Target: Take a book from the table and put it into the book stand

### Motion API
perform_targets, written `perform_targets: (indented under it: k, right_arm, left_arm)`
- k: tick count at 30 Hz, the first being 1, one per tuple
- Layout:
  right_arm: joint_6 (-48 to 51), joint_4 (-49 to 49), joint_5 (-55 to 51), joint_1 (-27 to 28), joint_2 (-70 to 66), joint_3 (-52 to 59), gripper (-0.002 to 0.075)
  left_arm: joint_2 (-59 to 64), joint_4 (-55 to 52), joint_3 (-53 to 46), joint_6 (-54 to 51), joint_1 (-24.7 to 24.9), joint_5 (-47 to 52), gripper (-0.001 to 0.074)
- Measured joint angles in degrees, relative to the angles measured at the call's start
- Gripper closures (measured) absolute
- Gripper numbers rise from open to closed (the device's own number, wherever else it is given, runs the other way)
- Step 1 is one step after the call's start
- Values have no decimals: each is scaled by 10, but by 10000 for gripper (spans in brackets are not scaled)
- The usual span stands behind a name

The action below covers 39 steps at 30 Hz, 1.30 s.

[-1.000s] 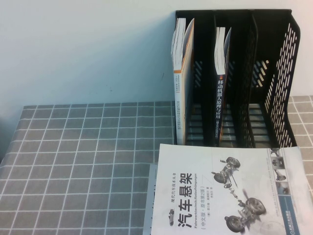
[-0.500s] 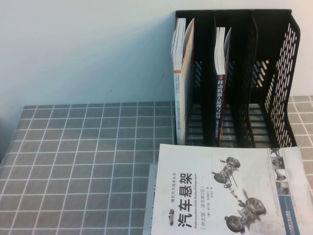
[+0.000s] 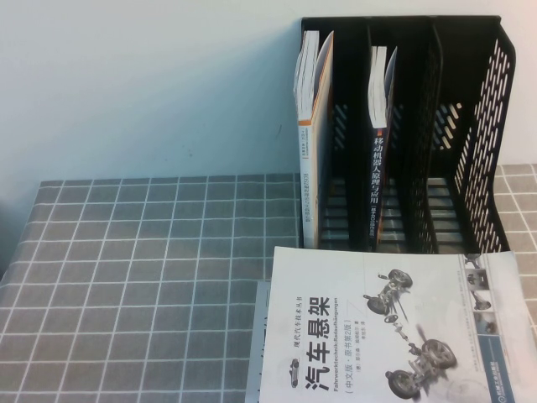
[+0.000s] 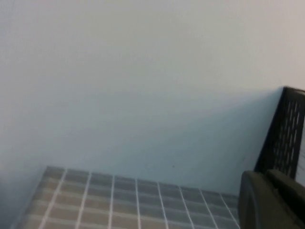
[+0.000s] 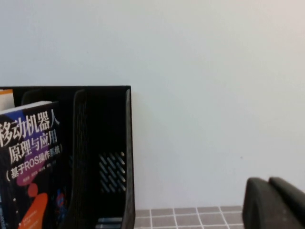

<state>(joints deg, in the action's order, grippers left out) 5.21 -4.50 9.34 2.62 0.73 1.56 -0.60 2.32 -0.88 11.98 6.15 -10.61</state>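
Note:
A white book with a car-suspension cover lies flat on the table at the front right, in front of the black mesh book stand. The stand holds an orange-and-white book in its left slot and a dark book in its middle slot; its right slot holds no book. Neither gripper shows in the high view. My left gripper hangs in the air left of the stand, shut and empty. My right gripper hangs right of the stand, shut and empty.
A grey book edge sticks out from under the white book on its left. The grey checked tablecloth covers the table. A pale wall stands right behind the stand.

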Motion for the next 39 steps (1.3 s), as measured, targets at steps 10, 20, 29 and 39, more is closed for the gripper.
perform_targets:
  k: [10,20,29,39]
  right_arm:
    - [-17,-23,-337,0,-67,-218,729]
    - [120,-169,-562,0,-375,-377,729]
    - [301,-316,-535,-1,-688,-380,729]
    - [346,-379,-498,-26,-737,-382,729]
  left_arm:
    - [90,144,224,7,0,319,738]
    - [281,455,314,-280,0,382,738]
    - [488,719,329,-487,0,578,738]
    - [586,800,330,-552,0,578,727]
